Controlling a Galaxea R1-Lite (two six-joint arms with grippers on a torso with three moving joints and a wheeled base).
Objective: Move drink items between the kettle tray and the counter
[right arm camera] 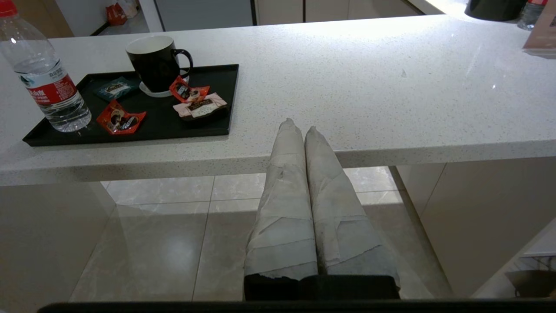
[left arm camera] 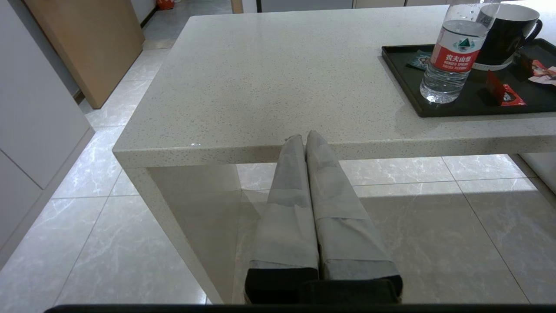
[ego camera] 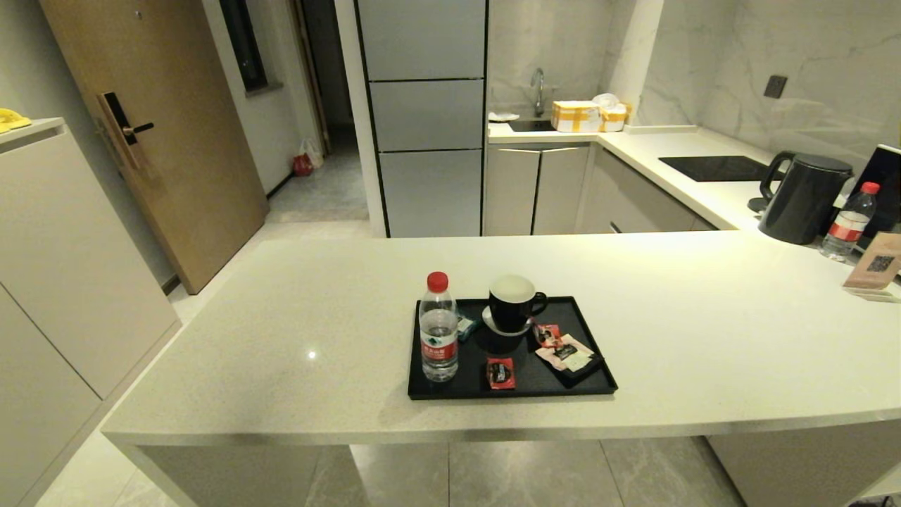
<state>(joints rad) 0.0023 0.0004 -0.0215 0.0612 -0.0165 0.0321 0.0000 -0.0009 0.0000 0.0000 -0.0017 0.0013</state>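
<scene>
Water bottle (ego camera: 438,327), red sachet (ego camera: 500,372), mug (ego camera: 513,303), kettle tray (ego camera: 595,385)

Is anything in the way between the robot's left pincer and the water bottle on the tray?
Nothing visible blocks it. The left pincer sits shut, by the counter's front edge. The water bottle stands at the tray's left end, with only bare counter on that side. The mug stands beyond it.

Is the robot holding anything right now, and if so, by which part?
Nothing is held. The left gripper and right gripper are both shut on nothing, short of the pale speckled stone counter.
</scene>
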